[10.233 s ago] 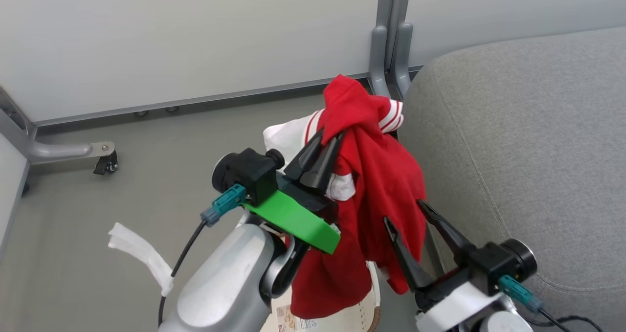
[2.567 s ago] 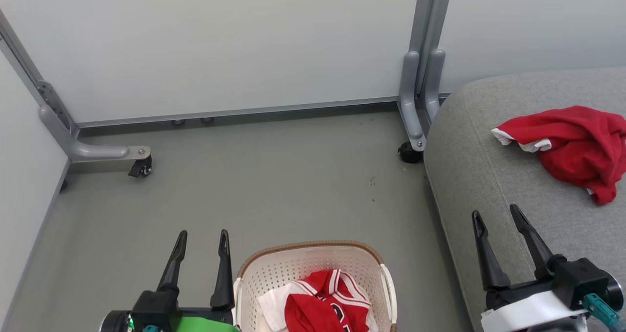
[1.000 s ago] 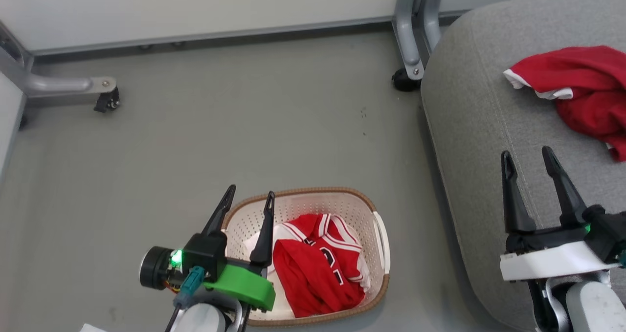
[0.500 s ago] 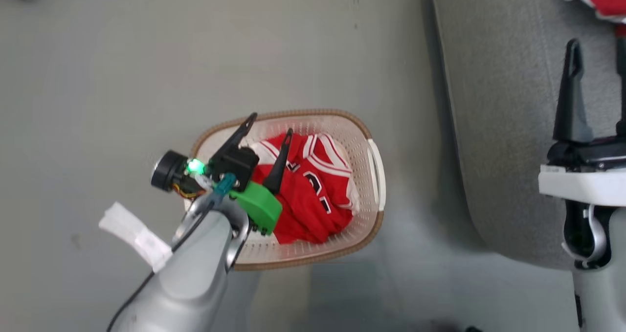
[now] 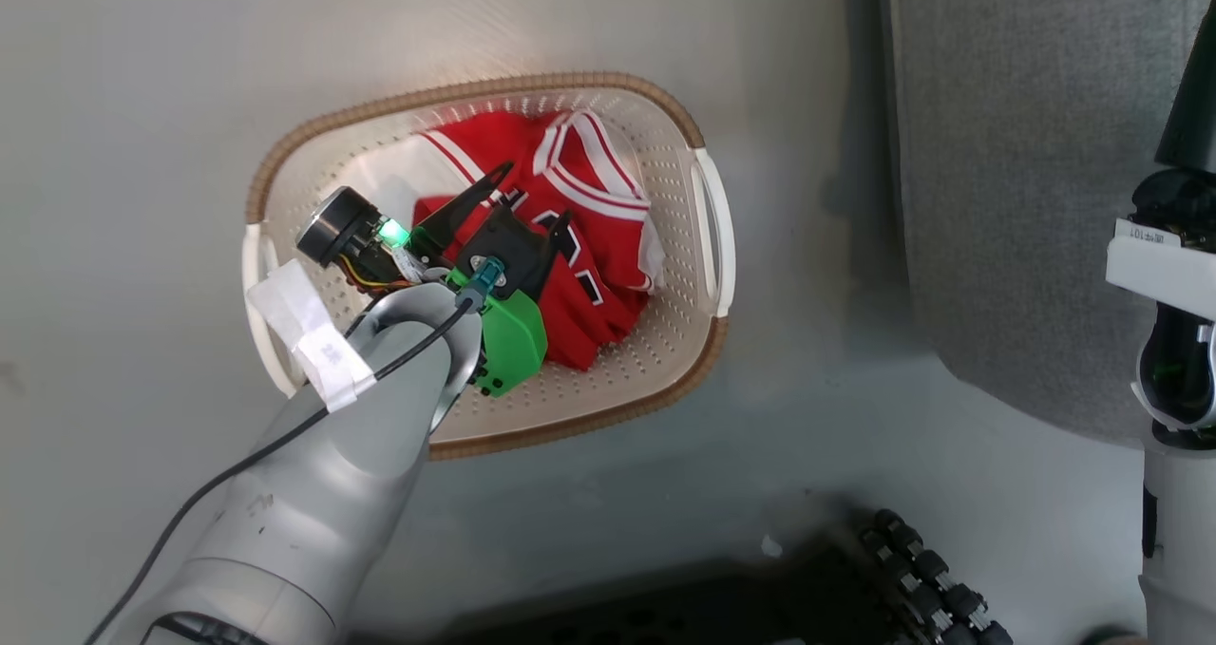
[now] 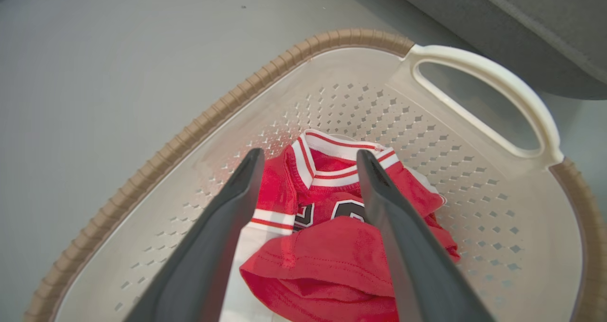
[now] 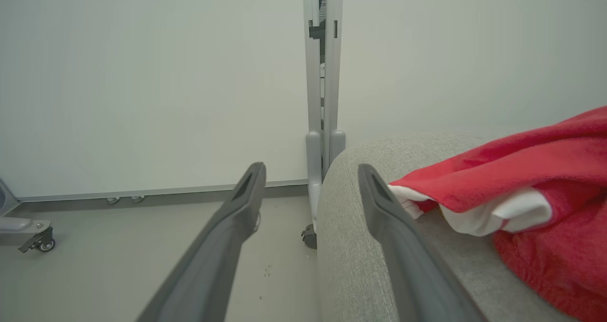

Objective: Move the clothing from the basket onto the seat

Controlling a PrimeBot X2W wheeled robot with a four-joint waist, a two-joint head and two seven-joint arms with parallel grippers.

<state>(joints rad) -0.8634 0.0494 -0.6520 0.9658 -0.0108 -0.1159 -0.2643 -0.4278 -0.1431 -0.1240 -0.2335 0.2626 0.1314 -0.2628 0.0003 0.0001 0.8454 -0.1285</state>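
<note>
Nearest the robot, the left end effector [image 5: 532, 194] is hanging over the inside of the basket [image 5: 475, 89], its two dark fingers spread wide and holding nothing. The fingers are straddling the red jersey [image 5: 579, 180], which is lying crumpled on the basket's perforated bottom with its white-striped collar toward the far side. Whether the tips are touching the cloth I cannot tell. The basket is standing on the grey floor [image 5: 142, 104], just left of the seat [image 5: 1007, 199]. To the right, the right end effector [image 7: 311, 169] is hovering above the seat, also spread wide and empty. Just right of it, the second red garment [image 7: 545, 179] is lying bunched on the seat. Farther off, a grey post [image 7: 322, 99] is standing against the pale partition wall [image 7: 142, 75].
</note>
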